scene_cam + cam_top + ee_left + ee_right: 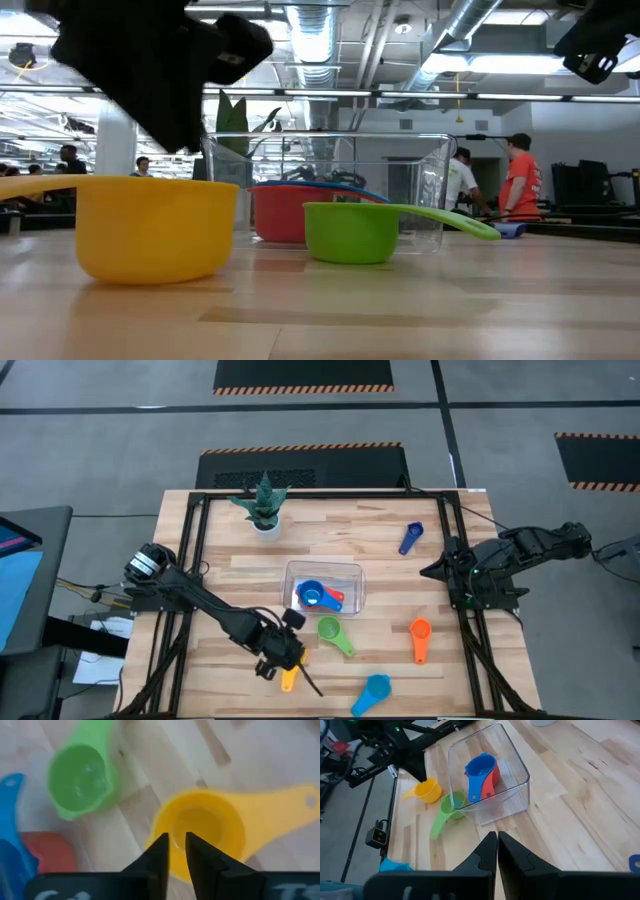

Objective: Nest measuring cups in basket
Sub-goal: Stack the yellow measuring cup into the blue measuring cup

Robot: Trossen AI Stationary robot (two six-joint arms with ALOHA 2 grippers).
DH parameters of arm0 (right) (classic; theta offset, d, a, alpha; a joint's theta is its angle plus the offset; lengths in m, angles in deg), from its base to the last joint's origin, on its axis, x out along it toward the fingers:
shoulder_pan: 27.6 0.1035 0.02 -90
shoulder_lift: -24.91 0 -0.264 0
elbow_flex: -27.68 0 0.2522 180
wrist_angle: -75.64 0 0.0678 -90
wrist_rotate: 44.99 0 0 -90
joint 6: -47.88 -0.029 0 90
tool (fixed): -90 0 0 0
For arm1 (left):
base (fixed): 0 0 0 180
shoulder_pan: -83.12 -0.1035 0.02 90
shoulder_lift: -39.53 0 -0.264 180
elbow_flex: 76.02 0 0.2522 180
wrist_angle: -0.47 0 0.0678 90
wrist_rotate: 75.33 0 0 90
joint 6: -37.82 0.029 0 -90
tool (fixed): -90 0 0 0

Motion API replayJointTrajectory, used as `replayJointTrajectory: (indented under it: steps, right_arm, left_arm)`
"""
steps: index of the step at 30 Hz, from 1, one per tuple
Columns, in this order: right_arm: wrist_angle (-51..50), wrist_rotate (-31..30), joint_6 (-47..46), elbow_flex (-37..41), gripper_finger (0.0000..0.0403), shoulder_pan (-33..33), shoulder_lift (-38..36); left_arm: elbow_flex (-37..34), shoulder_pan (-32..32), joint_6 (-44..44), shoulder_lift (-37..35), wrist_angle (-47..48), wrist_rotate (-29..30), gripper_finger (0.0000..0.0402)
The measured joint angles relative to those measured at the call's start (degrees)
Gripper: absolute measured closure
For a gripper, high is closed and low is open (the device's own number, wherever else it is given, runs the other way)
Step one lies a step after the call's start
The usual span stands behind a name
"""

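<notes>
left pincer [176,851] closing above the rim of the yellow cup [210,827] — green cup [80,782] lies just beside.

My left arm stretches from 9 o'clock toward 6 o'clock, left gripper [175,846] angled down, fingers narrowly parted. My right arm sits folded at 3 o'clock, raised, right gripper [497,845] aimed toward centre, fingers nearly together, holding nothing.
</notes>
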Motion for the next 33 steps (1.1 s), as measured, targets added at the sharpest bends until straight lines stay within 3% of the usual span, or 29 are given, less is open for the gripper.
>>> replayJointTrajectory:
  steps: [6,15,18,33]
  right_arm:
    - [-0.1,0.4,-0.1,0.0,0.0362,0.0,0.0]
    - [-0.2,1.0,-0.1,0.0,0.0362,0.0,0.0]
    - [-0.3,1.1,-0.1,0.0,0.0363,0.0,-0.1]
    - [-0.3,2.7,0.0,0.0,0.0363,0.0,0.0]
  left_arm:
    - [0.3,0.0,3.6,3.7,-2.3,-3.5,0.0367]
    - [0.4,-0.5,9.1,8.3,-2.8,0.1,0.0389]
    - [0.4,-0.4,6.1,8.2,-0.7,-0.1,0.0399]
    - [0.6,0.8,-64.6,7.8,4.2,-9.3,0.0401]
